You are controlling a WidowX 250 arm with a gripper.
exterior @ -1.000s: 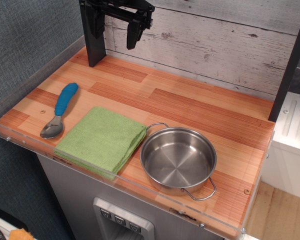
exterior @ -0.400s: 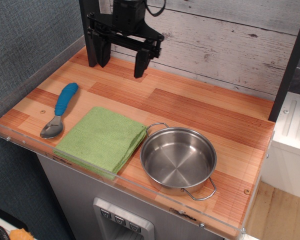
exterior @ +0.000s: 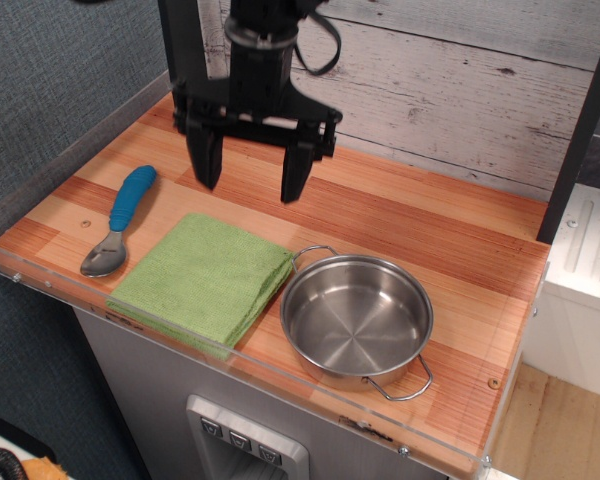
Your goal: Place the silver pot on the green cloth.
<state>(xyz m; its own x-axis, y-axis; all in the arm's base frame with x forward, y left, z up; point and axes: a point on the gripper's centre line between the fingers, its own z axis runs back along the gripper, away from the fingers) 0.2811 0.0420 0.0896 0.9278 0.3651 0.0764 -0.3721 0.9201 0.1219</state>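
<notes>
The silver pot [exterior: 356,320] stands on the wooden counter at the front right, empty, with wire loop handles at its far left and near right. The green cloth [exterior: 205,280] lies folded just to its left, its right edge touching or nearly touching the pot. My gripper [exterior: 250,178] hangs open and empty above the counter behind the cloth, fingers pointing down, to the far left of the pot.
A metal spoon with a blue handle [exterior: 120,222] lies left of the cloth. A clear plastic rim [exterior: 230,358] runs along the counter's front and right edges. A black post [exterior: 185,60] stands at the back left and a wooden plank wall [exterior: 460,90] behind.
My gripper has come down from the back top and moved forward toward the cloth and pot, staying open. The pot, cloth and spoon have not moved.
</notes>
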